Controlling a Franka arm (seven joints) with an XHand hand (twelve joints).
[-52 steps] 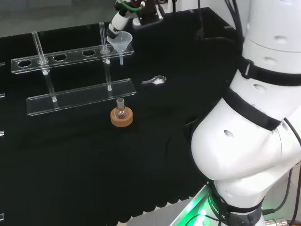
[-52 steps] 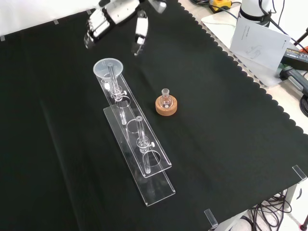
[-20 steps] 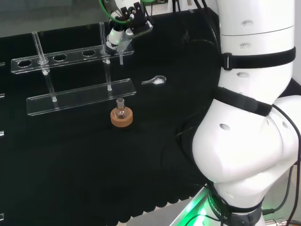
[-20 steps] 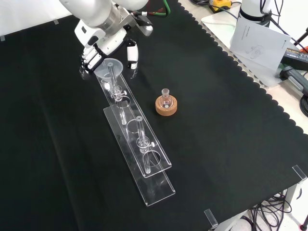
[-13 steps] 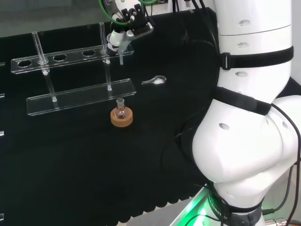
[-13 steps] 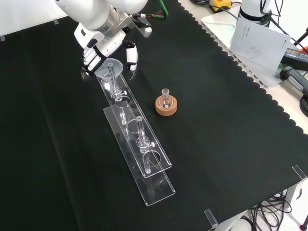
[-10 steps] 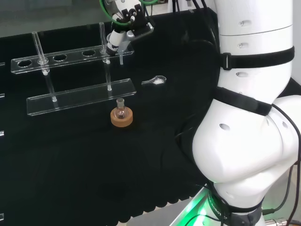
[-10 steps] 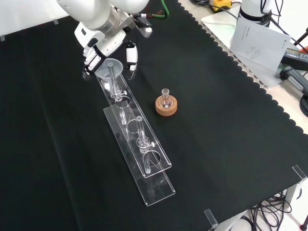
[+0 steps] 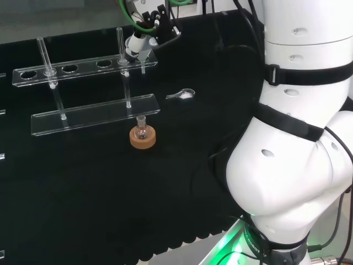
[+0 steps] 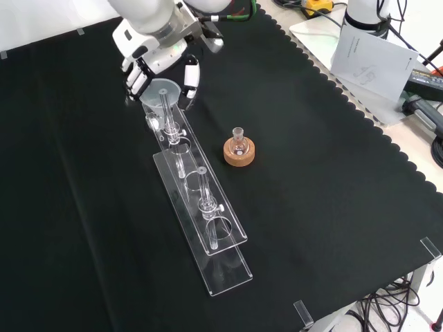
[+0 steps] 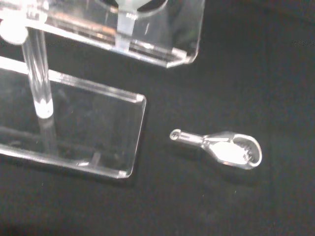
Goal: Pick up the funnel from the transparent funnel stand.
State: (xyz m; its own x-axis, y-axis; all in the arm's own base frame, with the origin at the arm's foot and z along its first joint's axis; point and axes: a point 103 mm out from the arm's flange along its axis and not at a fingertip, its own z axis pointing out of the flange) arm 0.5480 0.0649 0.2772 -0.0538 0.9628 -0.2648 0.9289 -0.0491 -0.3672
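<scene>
The clear funnel [image 10: 161,89] sits at the far end of the transparent stand [image 10: 208,220]. My hand [image 10: 154,39] is over it, with fingers [image 10: 136,77] on one side of the cone and the thumb [image 10: 189,77] on the other, curled round it. In the head view the hand [image 9: 140,40] covers the cone, and just the funnel stem [image 9: 143,68] shows below the stand's top shelf [image 9: 83,65]. The wrist view shows the stem [image 11: 125,22] passing through the shelf [image 11: 167,42] above the base plate [image 11: 93,130].
A small flask on a cork ring [image 10: 239,151] stands right of the stand in the front view. A small glass spoon [image 9: 182,95] lies on the cloth near the funnel end, large in the wrist view as the spoon [image 11: 229,149]. Papers and cables lie off the cloth's far right.
The hand came down from above onto the funnel and its fingers closed round the cone. In the last half second the hand, the funnel and the stand's far end shifted slightly.
</scene>
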